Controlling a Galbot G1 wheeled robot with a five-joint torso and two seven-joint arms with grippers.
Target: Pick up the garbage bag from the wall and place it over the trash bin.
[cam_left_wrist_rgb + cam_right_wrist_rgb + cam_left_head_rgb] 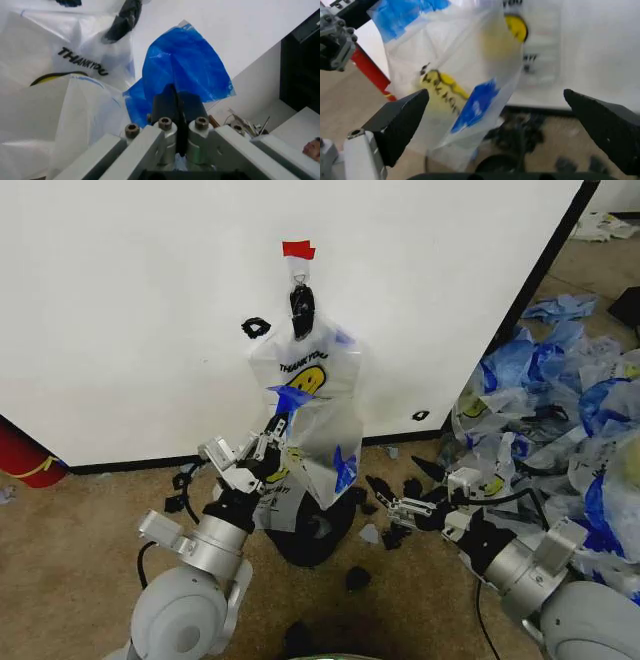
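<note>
Printed in black capitals on the garbage bag [305, 395] hanging at the wall [130, 310]: "THANK YOU", arched above a yellow smiley face. Same words readable on the bag up close in the left wrist view. Lower print on the bag too blurred to read.

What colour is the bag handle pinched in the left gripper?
Blue. The left gripper is shut on the garbage bag's blue handle, clearest in the left wrist view.

light: bright, even | shadows: soft | blur: right wrist view | glare: none
</note>
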